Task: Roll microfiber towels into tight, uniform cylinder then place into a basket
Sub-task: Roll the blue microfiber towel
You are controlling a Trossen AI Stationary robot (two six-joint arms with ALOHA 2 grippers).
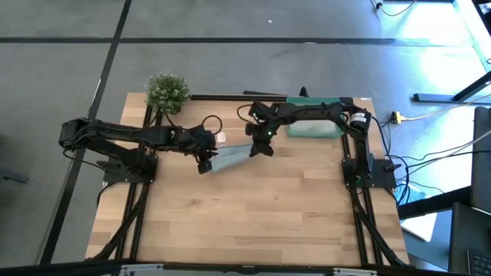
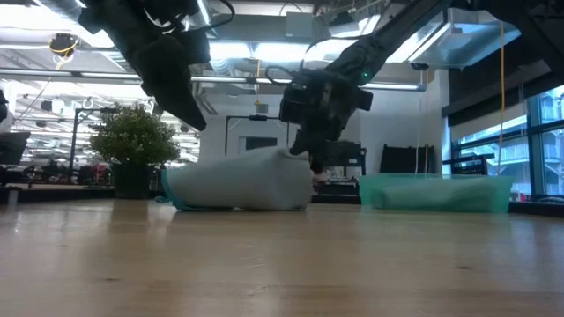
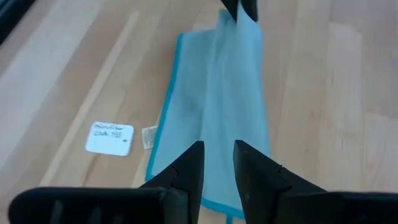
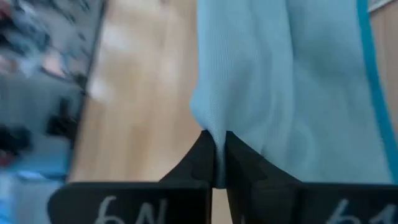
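Light blue towel (image 1: 230,158) lies loosely folded at the middle of my wooden surface (image 1: 253,222). My right pincer (image 4: 217,163) is clamped on its 3 o'clock end; my left pincer (image 3: 217,168) hovers over the 9 o'clock end, fingers slightly parted, gripping nothing. A small white tag (image 3: 110,138) beside the towel carries writing I cannot read. The basket (image 1: 314,128) sits around 2 o'clock.
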